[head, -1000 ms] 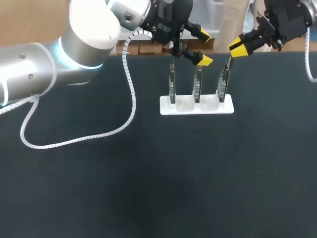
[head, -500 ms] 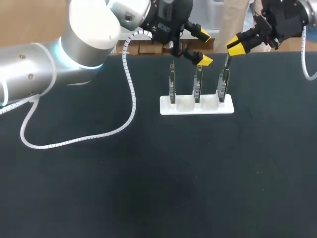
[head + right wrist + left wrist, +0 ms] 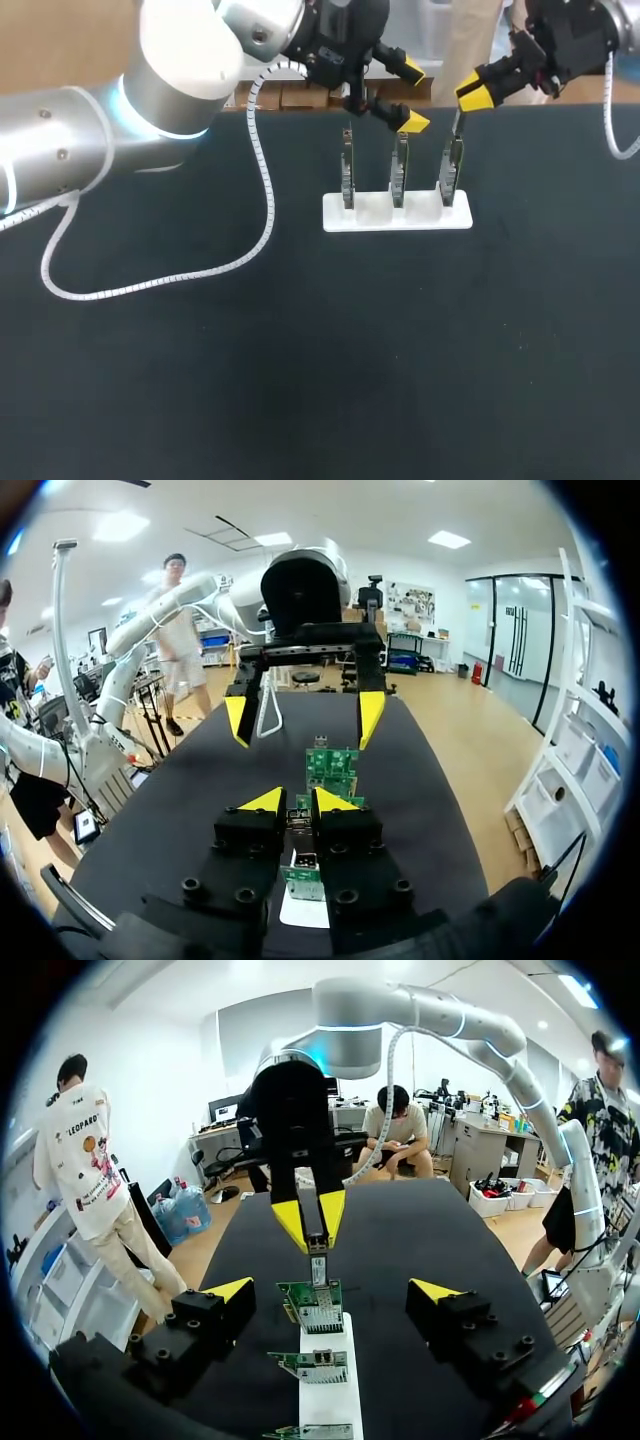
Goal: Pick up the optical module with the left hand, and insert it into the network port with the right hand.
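I see a long white plastic rack (image 3: 397,214) on the black table covering (image 3: 300,350). It holds three green circuit boards upright in a row, one slot each: the left-end board (image 3: 347,180), the middle board (image 3: 400,178) and the right-end board (image 3: 453,178).

My right gripper (image 3: 474,92) hangs over the right-end board with its yellow tips pinched together on the small silver optical module (image 3: 318,1268). The module points down, its lower end meeting that board's top edge (image 3: 312,1305). I cannot tell how far in it sits.

My left gripper (image 3: 411,95) hovers just above the middle board. Its fingers are spread wide, with nothing held between them.
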